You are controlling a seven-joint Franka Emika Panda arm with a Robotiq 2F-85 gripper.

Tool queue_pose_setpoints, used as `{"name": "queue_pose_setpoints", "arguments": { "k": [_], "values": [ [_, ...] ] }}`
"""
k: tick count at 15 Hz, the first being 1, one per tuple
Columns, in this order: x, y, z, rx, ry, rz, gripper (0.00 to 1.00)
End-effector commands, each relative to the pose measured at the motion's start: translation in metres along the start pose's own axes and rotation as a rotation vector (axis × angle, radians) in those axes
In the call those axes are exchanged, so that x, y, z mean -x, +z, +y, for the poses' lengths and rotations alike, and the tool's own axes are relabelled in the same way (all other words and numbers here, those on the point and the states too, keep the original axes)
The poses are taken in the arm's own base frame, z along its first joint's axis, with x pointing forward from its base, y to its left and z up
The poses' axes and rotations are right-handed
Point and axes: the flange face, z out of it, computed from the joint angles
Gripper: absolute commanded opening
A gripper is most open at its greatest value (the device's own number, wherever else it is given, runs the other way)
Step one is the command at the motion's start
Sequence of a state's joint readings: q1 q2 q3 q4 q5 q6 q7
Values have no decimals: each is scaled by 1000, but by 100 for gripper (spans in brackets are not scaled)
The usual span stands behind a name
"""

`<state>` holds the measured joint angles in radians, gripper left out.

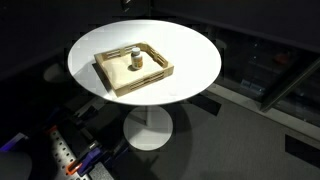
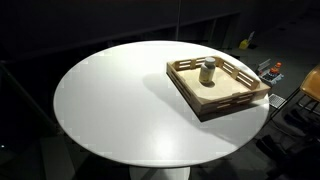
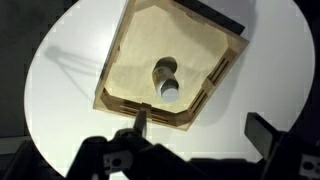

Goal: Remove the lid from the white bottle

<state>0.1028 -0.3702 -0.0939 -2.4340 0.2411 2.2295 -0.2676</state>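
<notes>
The white bottle (image 1: 135,62) stands upright in the middle of a light wooden tray (image 1: 140,89) on a round white table (image 1: 190,55). The lid (image 1: 135,50) sits on top of it. Both exterior views show it, with the bottle (image 2: 207,75) and lid (image 2: 208,63) inside the tray (image 2: 225,104). In the wrist view I look down on the lid (image 3: 170,90) in the tray (image 3: 140,45). My gripper (image 3: 203,128) is open and empty, well above the table, just off the tray's near edge. The gripper is out of sight in the first exterior view.
The table (image 2: 110,100) stands on a single pedestal (image 1: 150,125). The tray has raised slotted walls (image 3: 195,95) around the bottle. Dark floor and shelving surround the table. Some equipment (image 1: 65,155) sits low beside the table.
</notes>
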Motion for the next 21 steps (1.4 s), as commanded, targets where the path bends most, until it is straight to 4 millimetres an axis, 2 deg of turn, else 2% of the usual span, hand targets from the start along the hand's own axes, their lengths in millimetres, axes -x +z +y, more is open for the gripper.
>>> {"name": "queue_pose_setpoints", "arguments": {
  "k": [1,5,12,18,21],
  "values": [
    [-22,11,-5,70,14,-14,100],
    [-47,36,-10,139,28,-54,100],
    [-91,91,-9,136,69,-133,100],
    [-110,150,-17,155,129,-174,100],
    [-113,165,-23,175,133,-188,100]
  ]
}}
